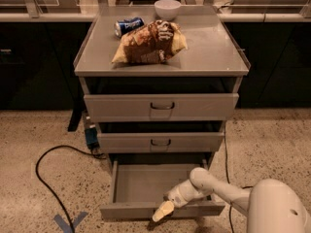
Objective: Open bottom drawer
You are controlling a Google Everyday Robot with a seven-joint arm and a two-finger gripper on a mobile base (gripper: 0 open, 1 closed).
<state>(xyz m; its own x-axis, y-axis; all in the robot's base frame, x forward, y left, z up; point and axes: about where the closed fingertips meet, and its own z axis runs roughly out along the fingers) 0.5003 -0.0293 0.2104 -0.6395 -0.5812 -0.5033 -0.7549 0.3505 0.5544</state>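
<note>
The gripper [163, 211], a cream-coloured tip on a rounded white arm [221, 189], sits at the middle of the front edge of the bottom drawer [141, 184]; I cannot tell whether it is clamped on anything. That drawer, lowest of 3 in the grey metal cabinet [214, 57], stands pulled out toward me, its narrow front running left to right, its flat tray plain and smooth.

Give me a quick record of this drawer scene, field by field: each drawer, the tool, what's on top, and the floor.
bottom drawer: pulled well out, tray showing
middle drawer: set far back of the bottom one, handle showing
top drawer: same, handle showing
tool: at the bottom drawer's front edge, near the middle
on top: chip bag, can on its side, white bowl at the back
floor: black cable left of the cabinet
</note>
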